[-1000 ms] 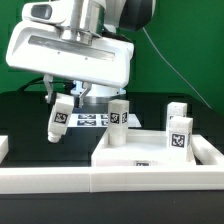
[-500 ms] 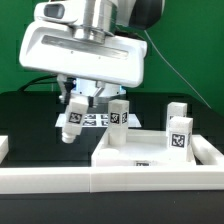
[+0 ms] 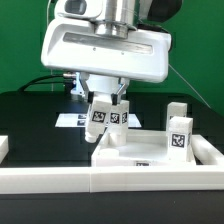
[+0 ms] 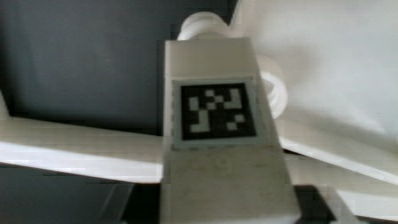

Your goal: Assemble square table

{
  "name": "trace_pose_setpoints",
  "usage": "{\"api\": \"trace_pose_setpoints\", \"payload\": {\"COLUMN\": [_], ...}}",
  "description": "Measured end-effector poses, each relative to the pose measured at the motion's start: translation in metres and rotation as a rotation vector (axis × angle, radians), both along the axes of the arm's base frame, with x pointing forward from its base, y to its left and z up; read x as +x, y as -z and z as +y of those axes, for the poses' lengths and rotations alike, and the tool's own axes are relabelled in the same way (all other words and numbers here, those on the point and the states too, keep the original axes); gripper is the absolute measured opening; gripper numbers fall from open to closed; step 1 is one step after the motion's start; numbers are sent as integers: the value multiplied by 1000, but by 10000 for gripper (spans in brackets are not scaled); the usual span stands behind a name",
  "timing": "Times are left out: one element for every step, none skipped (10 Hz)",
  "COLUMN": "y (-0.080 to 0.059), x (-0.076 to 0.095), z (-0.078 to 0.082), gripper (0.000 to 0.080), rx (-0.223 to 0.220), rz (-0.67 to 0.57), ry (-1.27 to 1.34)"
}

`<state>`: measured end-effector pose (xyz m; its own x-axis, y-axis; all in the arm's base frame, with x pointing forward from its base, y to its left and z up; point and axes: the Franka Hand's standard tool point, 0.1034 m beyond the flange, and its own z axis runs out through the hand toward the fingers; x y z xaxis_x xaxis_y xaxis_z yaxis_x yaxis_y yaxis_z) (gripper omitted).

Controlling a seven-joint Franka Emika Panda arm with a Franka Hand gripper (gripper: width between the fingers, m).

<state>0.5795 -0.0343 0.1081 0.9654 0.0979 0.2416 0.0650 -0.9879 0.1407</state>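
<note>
My gripper (image 3: 106, 100) is shut on a short white leg (image 3: 99, 119) with a black-and-white tag, held slightly tilted above the near left corner of the square tabletop (image 3: 150, 152). The tabletop is a white slab with a raised rim, lying against the border wall. Three more legs stand on it: one just behind the held leg (image 3: 119, 117) and two on the exterior view's right (image 3: 177, 111) (image 3: 181, 136). In the wrist view the held leg (image 4: 217, 110) fills the centre between my gripper's (image 4: 222, 203) dark fingers (image 4: 150, 205), with the tabletop (image 4: 338, 110) beyond it.
The long white border wall (image 3: 60, 180) runs along the front edge. The marker board (image 3: 72, 120) lies flat on the black table behind the held leg. A green backdrop stands behind.
My gripper has carried the leg toward the exterior view's right, from over the black table to the tabletop's left corner, next to the standing leg.
</note>
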Motion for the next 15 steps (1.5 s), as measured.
{"api": "trace_pose_setpoints", "payload": {"y": [0, 0, -4, -9, -15, -19, -21, -20, -19, -19, -19, -19, -20, -22, -23], "x": [0, 0, 3, 10, 18, 24, 26, 24, 24, 24, 24, 24, 25, 28, 29], "z": [1, 2, 11, 19, 19, 17, 18, 24, 24, 23, 23, 22, 18, 19, 19], "gripper": [290, 290, 290, 290, 290, 290, 290, 290, 290, 290, 290, 290, 290, 290, 290], "rx": [0, 4, 15, 20, 18, 33, 53, 71, 67, 67, 67, 69, 87, 92, 100], "rz": [0, -1, -6, -9, -20, -18, -14, -5, -4, -4, -3, -3, 1, 1, 3], "ry": [-1, 4, 11, 1, -18, -4, 20, 74, 62, 63, 63, 67, 93, 97, 106]}}
